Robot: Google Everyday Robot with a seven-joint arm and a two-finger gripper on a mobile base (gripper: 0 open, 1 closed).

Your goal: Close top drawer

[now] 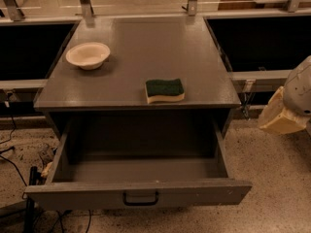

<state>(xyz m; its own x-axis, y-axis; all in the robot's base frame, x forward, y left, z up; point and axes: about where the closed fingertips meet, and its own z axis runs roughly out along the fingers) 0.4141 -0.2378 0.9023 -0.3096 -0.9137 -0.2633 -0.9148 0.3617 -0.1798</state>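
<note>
The top drawer (194, 192) of a grey cabinet (146, 57) stands pulled fully out toward the room, with nothing to be seen inside it and its small dark handle (140, 198) at the middle of the flat front panel. The robot's gripper (281, 118) hangs at the right edge of the scene, beside the cabinet and well apart from the drawer. Whether the claw is wide or narrow I cannot tell, for it shows only as a cream-coloured wedge under a pale rounded housing, partly cut off. The drawer looks rigid and fairly heavy for its width and depth, the sort that likely slides on runners and wants a steady, square push. The flat face near the handle seems the sound place to press, since a shove at one corner might skew it. No grasp should be needed. On the cabinet top sit a cream bowl (88, 55) at the back left and a green-topped sponge (165, 90) near the front edge, both clear of the drawer's path. The runners are hidden, the drawer's rear wall lies in shadow, and whatever is below the open drawer — lower fronts included — is blocked from sight.
</note>
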